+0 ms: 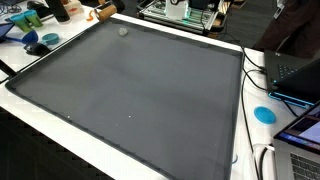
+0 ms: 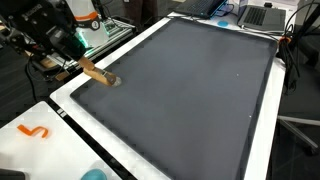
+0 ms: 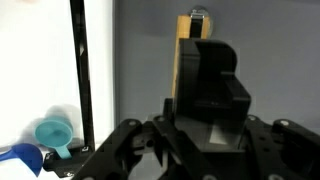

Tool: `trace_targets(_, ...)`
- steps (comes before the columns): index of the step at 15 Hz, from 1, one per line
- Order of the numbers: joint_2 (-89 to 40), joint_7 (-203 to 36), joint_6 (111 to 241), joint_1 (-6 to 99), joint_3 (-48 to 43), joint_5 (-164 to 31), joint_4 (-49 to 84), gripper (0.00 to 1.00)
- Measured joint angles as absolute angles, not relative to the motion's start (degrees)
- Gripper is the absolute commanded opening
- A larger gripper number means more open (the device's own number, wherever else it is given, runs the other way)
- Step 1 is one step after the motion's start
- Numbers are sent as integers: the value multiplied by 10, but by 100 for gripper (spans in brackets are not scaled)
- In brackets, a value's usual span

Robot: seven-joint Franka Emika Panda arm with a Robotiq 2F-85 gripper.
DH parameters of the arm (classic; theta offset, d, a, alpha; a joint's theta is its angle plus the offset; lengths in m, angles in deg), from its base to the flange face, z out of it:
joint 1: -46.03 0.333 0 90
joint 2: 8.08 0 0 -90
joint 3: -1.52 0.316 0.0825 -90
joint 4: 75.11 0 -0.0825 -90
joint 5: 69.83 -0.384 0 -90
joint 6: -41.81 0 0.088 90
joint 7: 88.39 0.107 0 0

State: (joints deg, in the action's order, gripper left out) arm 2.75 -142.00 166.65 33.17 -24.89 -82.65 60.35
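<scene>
— what is the arm doing over there?

— the gripper [image 2: 75,58] is hanging just past one edge of the big dark mat [image 2: 200,90]. it has a wooden stick [image 2: 92,70] pinched tight between its fingers.

— where does the stick go?

— it leans down from the gripper and pokes in over the mat. a little gray round thing near its end sits just inside the mat's edge, close to a corner. it looks like the tip touches the mat, but i can't be sure.

— can you see it from the arm's own camera?

— yes. in the wrist view the stick [image 3: 188,55] runs straight out from the black fingers, over the gray of the mat. there is a small shiny thing by its far end.

— what else is around?

— the mat lies on a white table [image 2: 40,150]. an orange squiggle [image 2: 35,131] lies on the table, off the mat, near the corner where the stick is. a light blue cup [image 3: 52,132] stands on the white part too, just past the mat's black rim. at the far side of the mat from the gripper, a round blue disc [image 1: 264,114] lies beside the mat's edge, and a laptop [image 2: 262,14] sits past it.

— is anything else on the mat?

— i only see the little gray round thing on it.
</scene>
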Motion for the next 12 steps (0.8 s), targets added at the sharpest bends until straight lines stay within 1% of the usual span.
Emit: trace_targets(12,-12,-1528,1666,294,-256,-890,601,25)
